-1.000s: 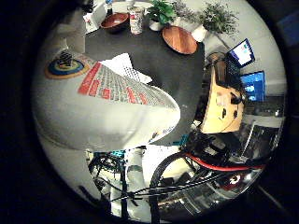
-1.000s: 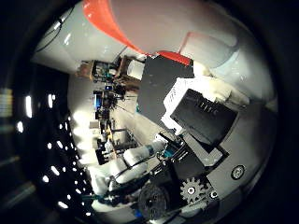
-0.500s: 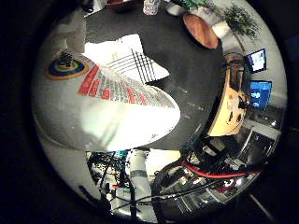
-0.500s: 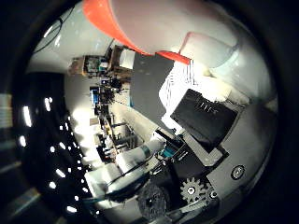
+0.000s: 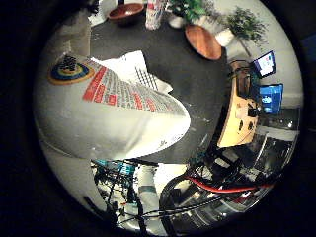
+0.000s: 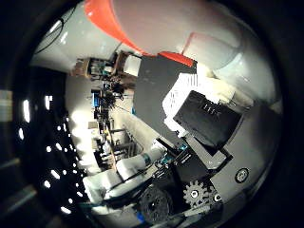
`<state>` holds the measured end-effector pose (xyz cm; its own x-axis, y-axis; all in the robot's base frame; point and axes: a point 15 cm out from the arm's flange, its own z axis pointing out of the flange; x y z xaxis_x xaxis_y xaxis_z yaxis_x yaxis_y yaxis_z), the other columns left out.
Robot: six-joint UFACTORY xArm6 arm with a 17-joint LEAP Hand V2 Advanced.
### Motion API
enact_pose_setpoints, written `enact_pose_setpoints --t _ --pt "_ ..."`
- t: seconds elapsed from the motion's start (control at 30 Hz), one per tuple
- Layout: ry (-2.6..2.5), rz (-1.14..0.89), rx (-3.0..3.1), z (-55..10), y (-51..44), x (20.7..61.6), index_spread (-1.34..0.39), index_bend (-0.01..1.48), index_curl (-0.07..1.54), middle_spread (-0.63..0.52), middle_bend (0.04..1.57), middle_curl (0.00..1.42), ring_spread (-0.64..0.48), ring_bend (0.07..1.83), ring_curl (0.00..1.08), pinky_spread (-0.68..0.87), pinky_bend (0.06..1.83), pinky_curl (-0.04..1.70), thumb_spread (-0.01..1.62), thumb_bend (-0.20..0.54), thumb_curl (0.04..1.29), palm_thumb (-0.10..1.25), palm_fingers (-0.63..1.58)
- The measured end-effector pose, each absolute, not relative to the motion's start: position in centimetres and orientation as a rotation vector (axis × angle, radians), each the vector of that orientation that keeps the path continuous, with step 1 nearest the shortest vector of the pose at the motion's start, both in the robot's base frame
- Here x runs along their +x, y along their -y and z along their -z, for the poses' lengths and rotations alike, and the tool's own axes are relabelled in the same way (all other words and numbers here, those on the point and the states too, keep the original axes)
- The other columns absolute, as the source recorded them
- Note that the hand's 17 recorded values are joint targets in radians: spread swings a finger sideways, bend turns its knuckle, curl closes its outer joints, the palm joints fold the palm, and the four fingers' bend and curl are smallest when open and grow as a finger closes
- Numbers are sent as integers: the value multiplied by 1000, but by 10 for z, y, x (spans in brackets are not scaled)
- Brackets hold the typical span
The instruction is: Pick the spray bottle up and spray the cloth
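Note:
A white spray bottle [image 5: 109, 109] with a red and blue label fills much of the right little finger side palm view, close to the palm. The right thumb side palm view shows its white body [image 6: 81, 47] and its orange top [image 6: 119, 27]. My hand [image 6: 204, 123] is shut on the bottle, with black and white fingers curled beside it, and holds it above the dark table [image 5: 193, 84]. The white cloth [image 5: 140, 71] with black lines lies on the table just past the bottle. A bit of it also shows in the right thumb side palm view [image 6: 179, 95].
At the table's far side stand a brown bowl [image 5: 125, 12], a can [image 5: 154, 14], a round wooden plate [image 5: 204, 41] and potted plants [image 5: 242, 22]. Beside the table are a yellow wooden object [image 5: 237, 114] and lit screens [image 5: 265, 65].
The bottle stays held in my hand. The views have shifted as the hand tilted: the cloth sits smaller and further back than half a second ago, and the bowl is in view again.

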<state>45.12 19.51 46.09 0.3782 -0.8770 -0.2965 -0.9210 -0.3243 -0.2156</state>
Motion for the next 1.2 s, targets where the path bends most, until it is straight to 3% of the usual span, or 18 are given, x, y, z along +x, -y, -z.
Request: enact_pose_setpoints --t 0.23,0.67,1.2 --pt "-1364 -184 -2099 -522 -225 453 -271 1157 685 -175 1350 686 -217 1409 633 -306 1306 650 579 -16 1081 1042 1199" --pt "-1197 -284 -1717 -479 -254 486 -270 1163 683 -176 1352 688 -229 1385 645 -325 1309 641 596 -15 1084 1041 1195" --pt "-923 -586 -1725 -421 -401 423 -273 1131 681 -176 1330 681 -209 1425 617 -322 1298 630 652 -14 1087 1032 1220"
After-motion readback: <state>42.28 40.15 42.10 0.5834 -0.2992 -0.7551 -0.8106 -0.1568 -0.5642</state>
